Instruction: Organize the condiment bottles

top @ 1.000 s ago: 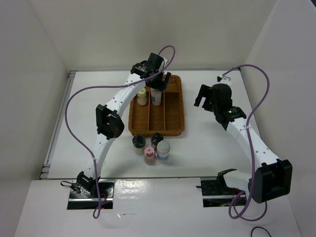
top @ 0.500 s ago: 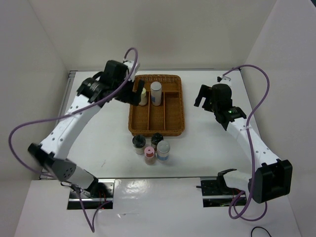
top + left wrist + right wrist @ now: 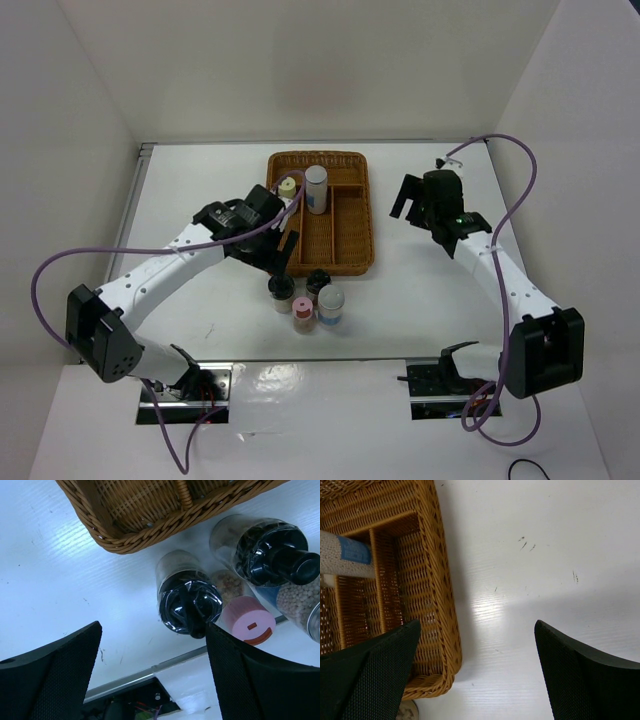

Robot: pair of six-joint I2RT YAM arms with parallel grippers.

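A wicker basket (image 3: 352,215) holds a cream bottle (image 3: 289,187) and a white bottle (image 3: 316,188), both upright in its back compartments. In front of it stand two black-capped bottles (image 3: 281,290) (image 3: 318,282), a pink-capped one (image 3: 303,315) and a pale grey one (image 3: 331,303). My left gripper (image 3: 284,258) hangs open just above the left black-capped bottle (image 3: 190,605), which sits beyond its fingertips (image 3: 235,670), not between them. My right gripper (image 3: 412,203) is open over bare table right of the basket (image 3: 437,580), holding nothing.
The basket's front compartments (image 3: 330,240) hold nothing. The second black cap (image 3: 272,555) and pink cap (image 3: 247,625) crowd close to the right of the left gripper's reach. White walls enclose the table on three sides.
My left arm has swung from the back of the basket to its front left corner, leaving the white bottle standing inside. The right arm has barely moved.
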